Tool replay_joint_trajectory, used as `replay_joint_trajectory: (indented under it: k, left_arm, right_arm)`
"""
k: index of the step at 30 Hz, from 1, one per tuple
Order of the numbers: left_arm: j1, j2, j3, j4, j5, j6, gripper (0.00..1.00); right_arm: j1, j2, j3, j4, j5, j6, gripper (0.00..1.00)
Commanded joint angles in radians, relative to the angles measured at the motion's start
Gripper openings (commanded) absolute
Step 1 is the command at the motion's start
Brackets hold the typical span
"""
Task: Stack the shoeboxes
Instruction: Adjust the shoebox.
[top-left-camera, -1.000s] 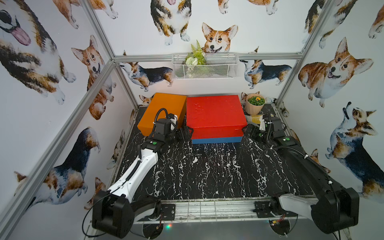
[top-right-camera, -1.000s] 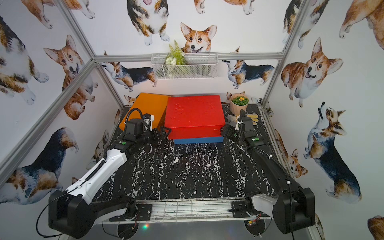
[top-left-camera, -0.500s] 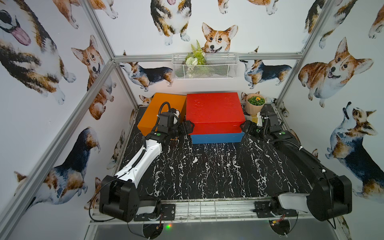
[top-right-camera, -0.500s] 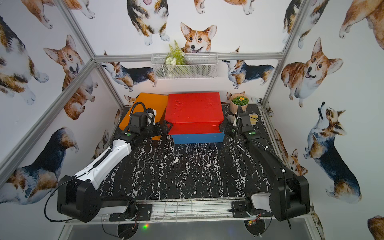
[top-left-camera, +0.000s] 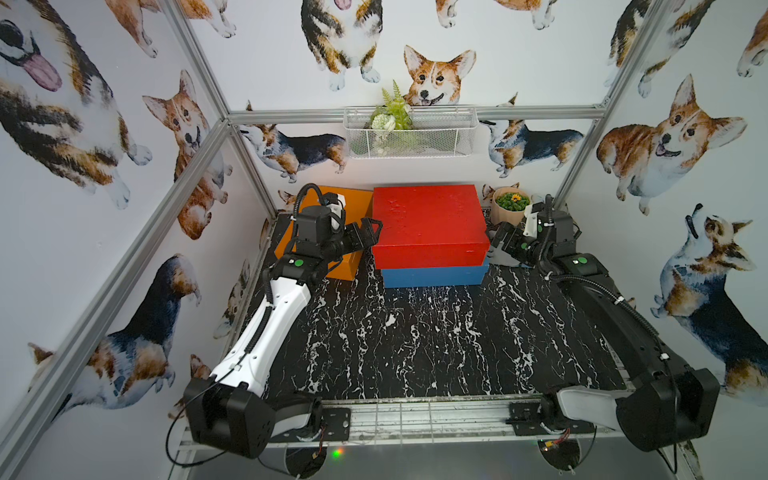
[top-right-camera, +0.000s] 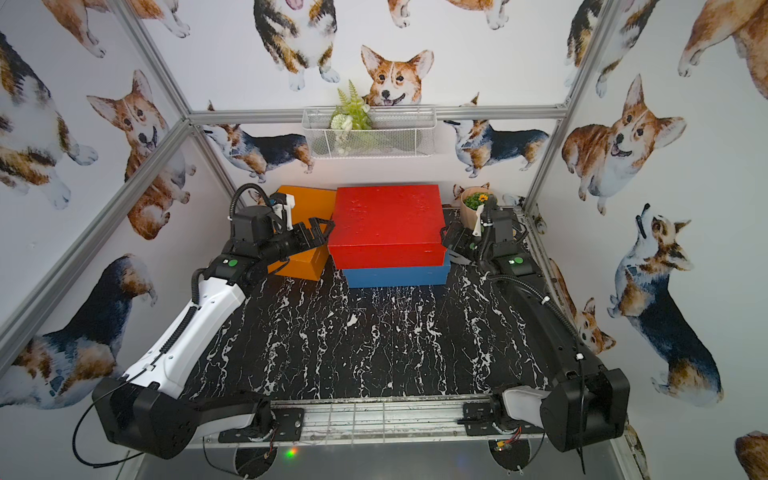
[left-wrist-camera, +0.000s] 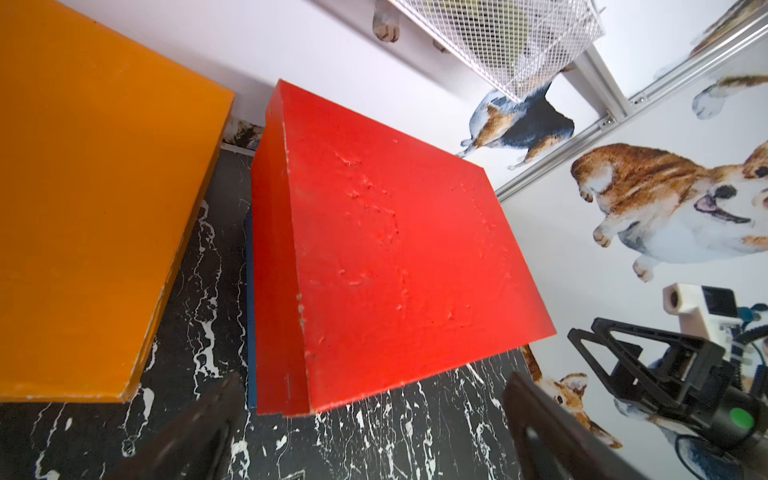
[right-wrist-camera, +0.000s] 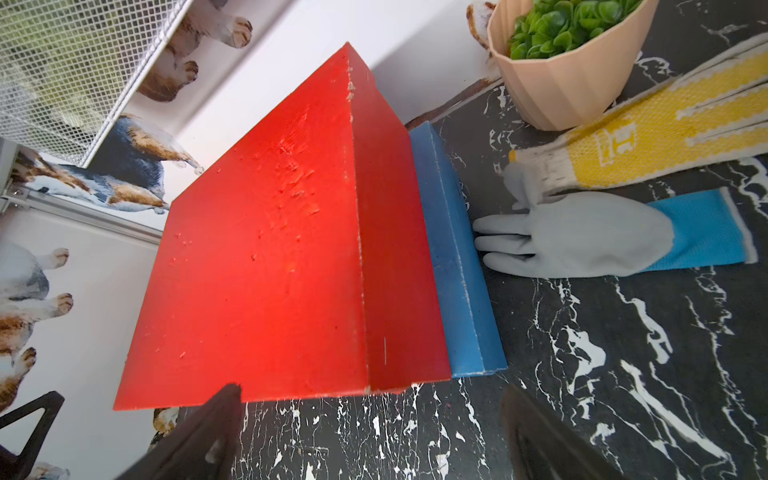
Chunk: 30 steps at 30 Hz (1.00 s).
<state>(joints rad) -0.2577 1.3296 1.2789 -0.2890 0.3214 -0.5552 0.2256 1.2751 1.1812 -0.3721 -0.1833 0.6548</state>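
Shoeboxes sit at the back of the tabletop (top-left-camera: 415, 340): the red shoebox (top-left-camera: 428, 220) lies flat on the blue shoebox (top-left-camera: 432, 276), and a strip of blue shows along the front and the right end. The orange shoebox (top-right-camera: 309, 203) rests on the tabletop just left of the stack, with a narrow gap between them. The left jaws stand wide apart beside the red shoebox's left end, holding nothing. The right jaws, also spread wide and empty, face the stack's right end near a grey-and-blue glove (right-wrist-camera: 582, 237).
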Motion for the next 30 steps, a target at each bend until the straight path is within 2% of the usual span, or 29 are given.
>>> replay_joint_trajectory:
  k: [1,14,21,30]
  left_arm:
    - [0.009,0.082,0.068,-0.022,0.063,-0.016,1.0]
    - [-0.035,0.32,0.236,-0.048,0.09,-0.016,1.0]
    - [-0.084,0.384,0.288,-0.065,0.075,-0.009,1.0]
    - [-0.086,0.402,0.303,-0.082,0.049,-0.017,1.0]
  right_arm:
    - [-0.024,0.073,0.059,-0.012,-0.042,0.021,0.96]
    - [-0.032,0.227,0.135,0.022,-0.142,0.023,0.92]
    - [-0.032,0.228,0.132,0.022,-0.15,0.02,0.92]
    - [-0.032,0.232,0.127,0.021,-0.153,0.02,0.91]
